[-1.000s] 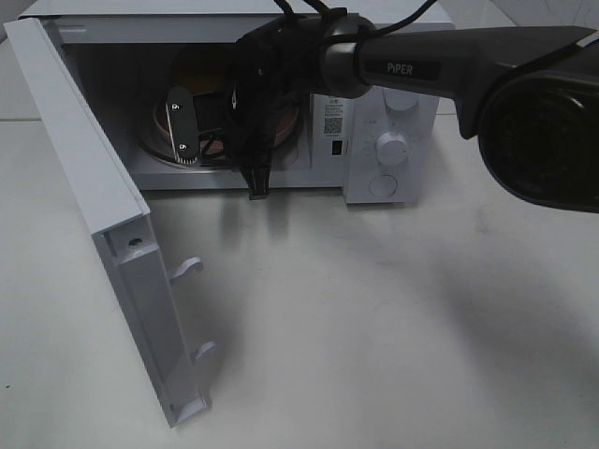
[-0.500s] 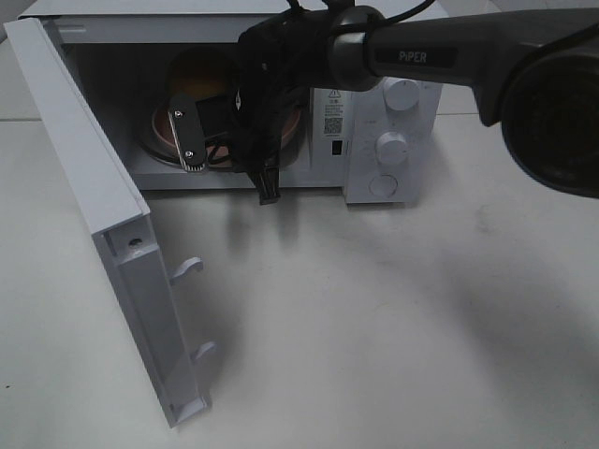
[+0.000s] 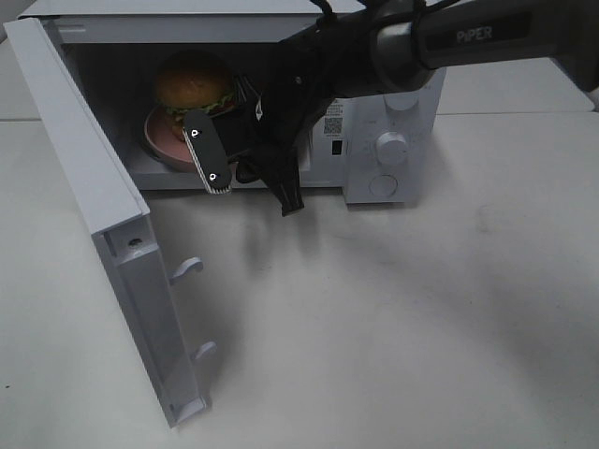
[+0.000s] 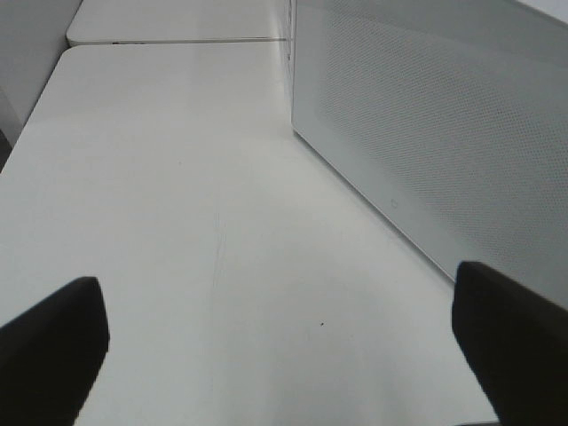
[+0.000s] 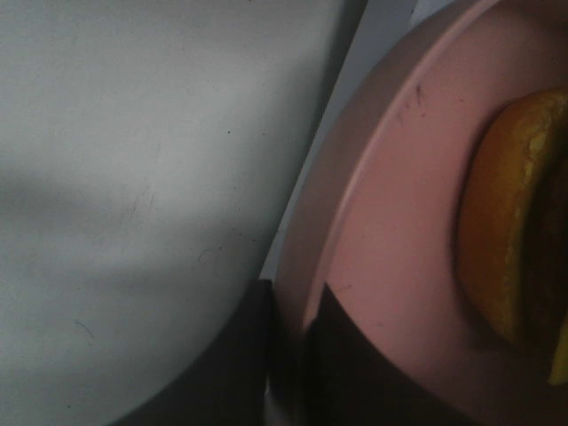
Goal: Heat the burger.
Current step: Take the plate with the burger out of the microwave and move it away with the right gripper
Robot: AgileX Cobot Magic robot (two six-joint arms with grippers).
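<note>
Seemingly right tool (image 5: 288,355) pinches pink plate (image 5: 390,266) rim; burger (image 3: 194,86) inside microwave (image 3: 384,122).

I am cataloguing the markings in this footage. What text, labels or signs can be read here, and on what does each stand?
"PiPER": white letters on the right arm above the microwave.
Sticker with a square code and small print on the microwave's front panel: too small to read.
Markings round the upper knob: too faint to read.
Wrist views: no text.
</note>
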